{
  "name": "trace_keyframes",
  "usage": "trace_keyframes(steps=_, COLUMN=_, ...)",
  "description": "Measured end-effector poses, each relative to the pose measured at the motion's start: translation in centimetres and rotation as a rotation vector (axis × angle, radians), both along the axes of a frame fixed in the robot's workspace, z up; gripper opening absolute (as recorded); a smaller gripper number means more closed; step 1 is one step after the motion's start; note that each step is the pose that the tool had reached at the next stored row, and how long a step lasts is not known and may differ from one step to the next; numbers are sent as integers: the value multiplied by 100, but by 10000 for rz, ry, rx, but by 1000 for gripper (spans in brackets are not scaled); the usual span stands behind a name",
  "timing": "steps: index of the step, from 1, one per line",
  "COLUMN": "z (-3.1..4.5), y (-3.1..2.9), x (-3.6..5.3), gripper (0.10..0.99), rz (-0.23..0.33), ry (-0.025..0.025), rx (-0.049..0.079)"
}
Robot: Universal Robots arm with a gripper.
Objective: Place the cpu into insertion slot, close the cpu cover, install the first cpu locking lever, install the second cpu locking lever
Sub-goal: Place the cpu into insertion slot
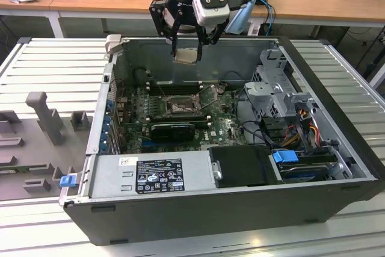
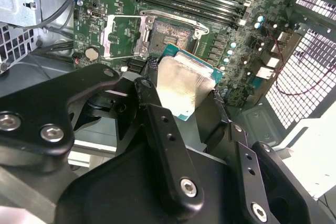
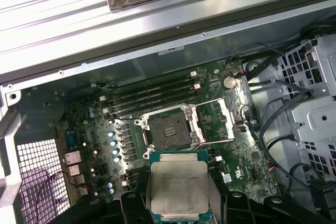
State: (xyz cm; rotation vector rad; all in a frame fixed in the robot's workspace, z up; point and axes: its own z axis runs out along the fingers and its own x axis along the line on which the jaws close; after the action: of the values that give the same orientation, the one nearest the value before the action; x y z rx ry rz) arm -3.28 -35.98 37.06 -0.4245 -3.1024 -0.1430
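Claw: the gripper (image 1: 187,54) is clenched on the cpu (image 1: 186,56), its black fingers (image 2: 149,85) on two opposite edges.
CPU: held in the air above the open computer case (image 1: 337,118), clear of the motherboard (image 3: 231,166).
Insertion slot (image 3: 169,131): dark centre bare, with the cpu cover (image 3: 195,124) swung open beside it.
Around: long black memory slots (image 3: 152,95) run along one side of the socket. A black expansion card (image 1: 173,129) lies on the other side, toward the power supply (image 1: 120,176).
Exterior view's right: drive cage (image 1: 271,88), cables (image 1: 307,121), blue latch (image 1: 286,156).
Writing: a black label (image 1: 159,174) on the power supply, too small to read; the marks on the chip's lid are too faint to read.
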Motion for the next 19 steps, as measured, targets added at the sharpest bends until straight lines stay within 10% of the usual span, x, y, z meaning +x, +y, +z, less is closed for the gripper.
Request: trace_keyframes(steps=19, z=-1, y=0, x=0, gripper=529, rz=-253, ry=0, rx=0)
